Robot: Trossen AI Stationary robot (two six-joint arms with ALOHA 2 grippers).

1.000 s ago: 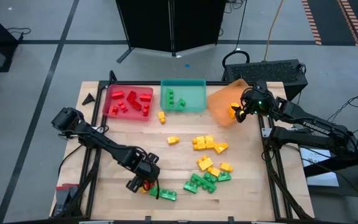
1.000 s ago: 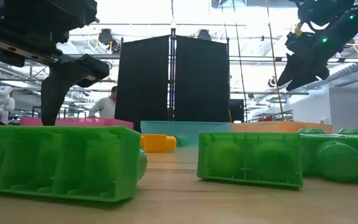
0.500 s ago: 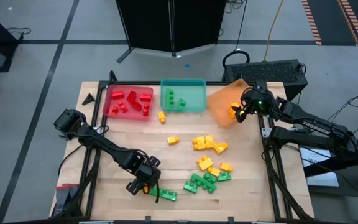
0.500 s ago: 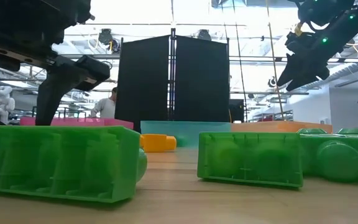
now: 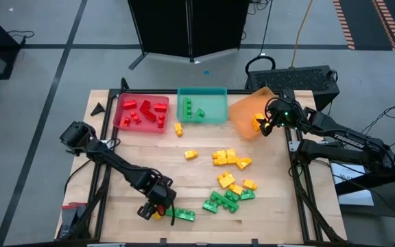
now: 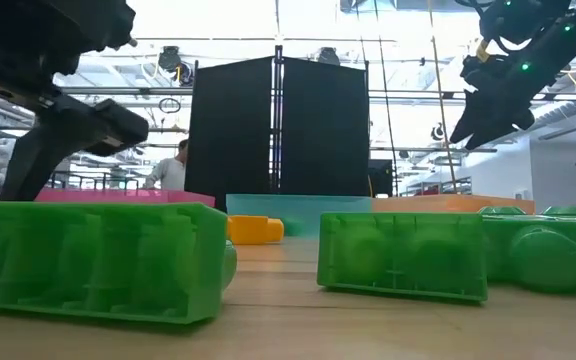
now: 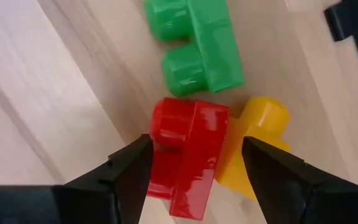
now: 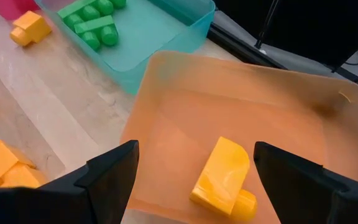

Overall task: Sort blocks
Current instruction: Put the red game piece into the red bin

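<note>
Left tool (image 7: 194, 165) is seen spread apart, unclamped, astride a red block (image 7: 185, 155) lying on the surface beside a yellow block (image 7: 253, 149); judged light, rigid, slick, best pinched across flat sides; right tool (image 8: 194, 171) is held apart above the orange tray (image 8: 278, 106)

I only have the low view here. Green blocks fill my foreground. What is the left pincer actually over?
Observer: The left pincer is open, straddling a red block near the table's front edge.
Operator: Anything crowding that block?
Observer: A yellow block touches its side, and a green block lies just beyond it.
Operator: And the right pincer, up high on my screen?
Observer: The right pincer is open above the orange tray, where one yellow block lies.
Operator: Are the other trays filled?
Observer: The red tray holds several red blocks; the teal tray holds a few green ones.
</note>
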